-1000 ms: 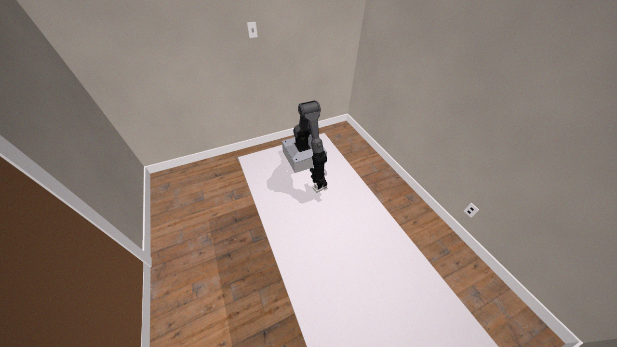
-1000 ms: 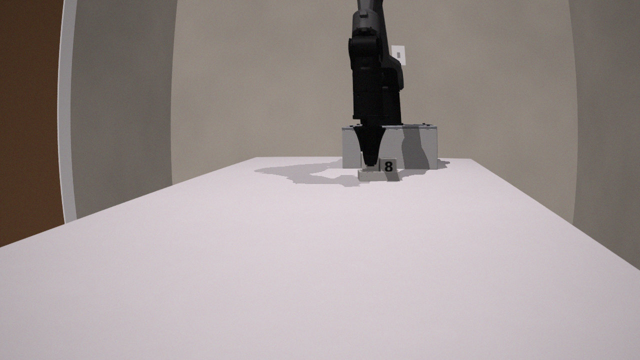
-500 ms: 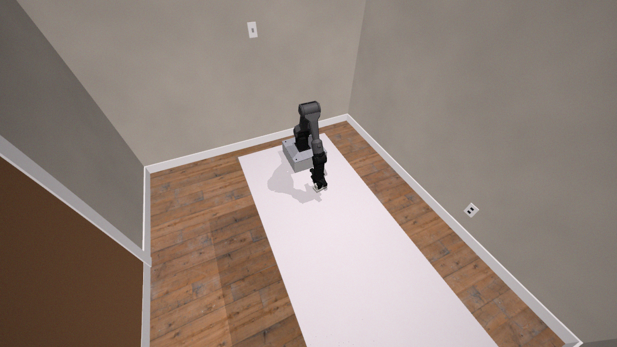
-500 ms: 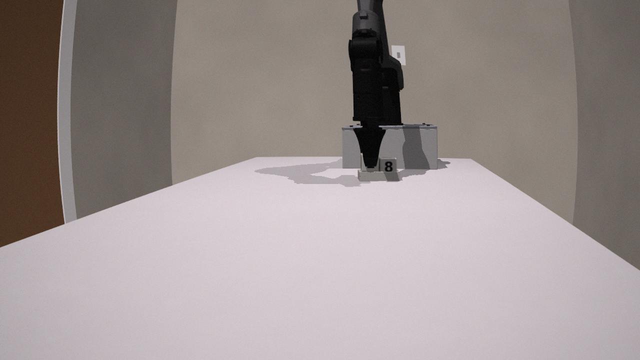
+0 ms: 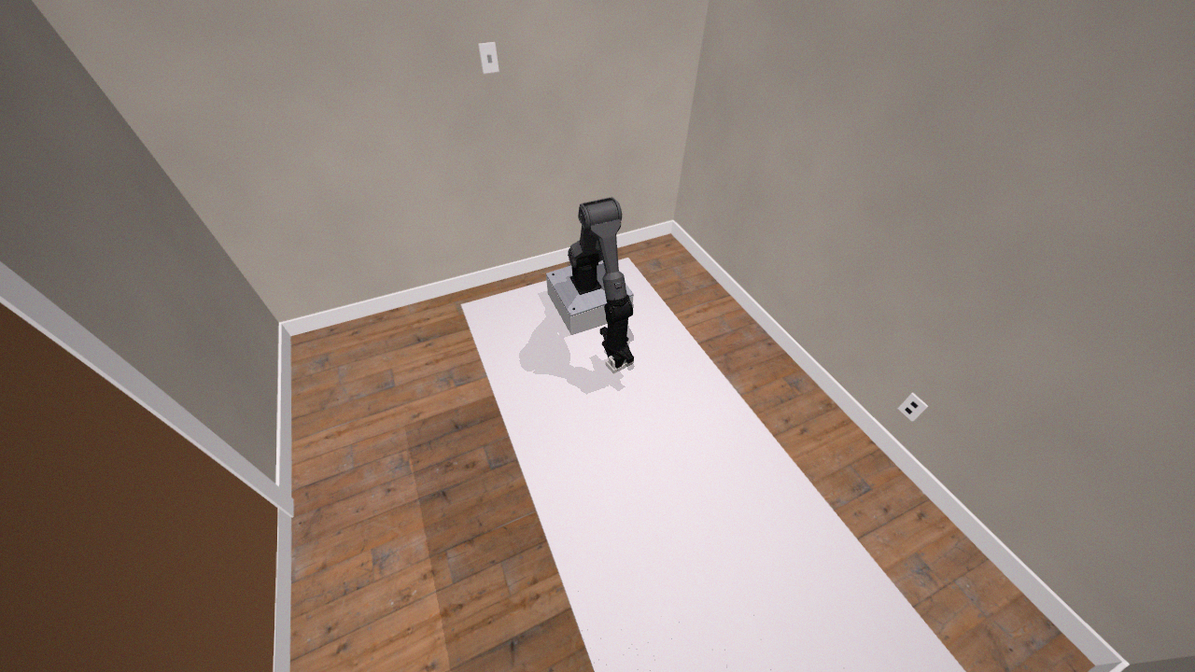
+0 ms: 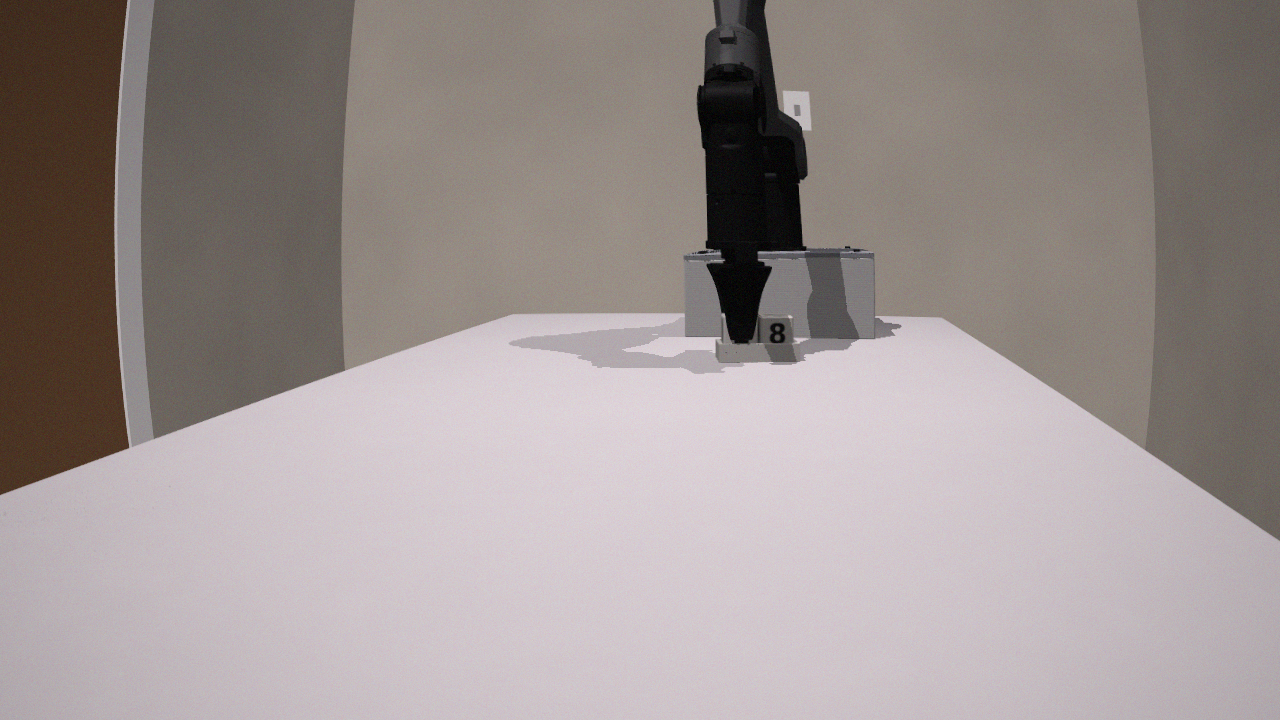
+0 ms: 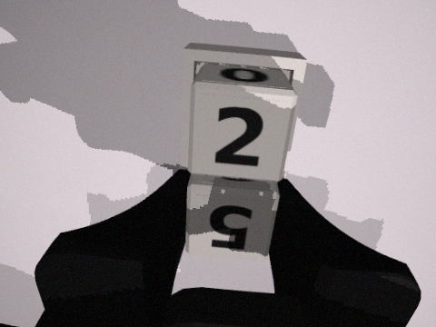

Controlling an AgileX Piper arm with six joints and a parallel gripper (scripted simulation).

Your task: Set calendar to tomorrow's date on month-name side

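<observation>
In the exterior view a small grey tray [image 6: 756,351] lies on the white table in front of the arm's base. A white cube showing an upright 8 [image 6: 776,331] stands in its right half. My gripper [image 6: 740,335] points straight down into the left half, and its fingers hide most of the other cube. In the wrist view my gripper [image 7: 231,194] is shut on that cube [image 7: 231,225], which shows an upside-down 5. It sits tight against the neighbouring cube [image 7: 238,136], which shows a 2 with a 0 face beyond. The tray's far end [image 7: 245,54] frames them.
The arm's grey base box [image 6: 778,291] stands just behind the tray. In the top view the arm and gripper [image 5: 618,360] are at the far end of a long white table. A wooden floor lies on both sides.
</observation>
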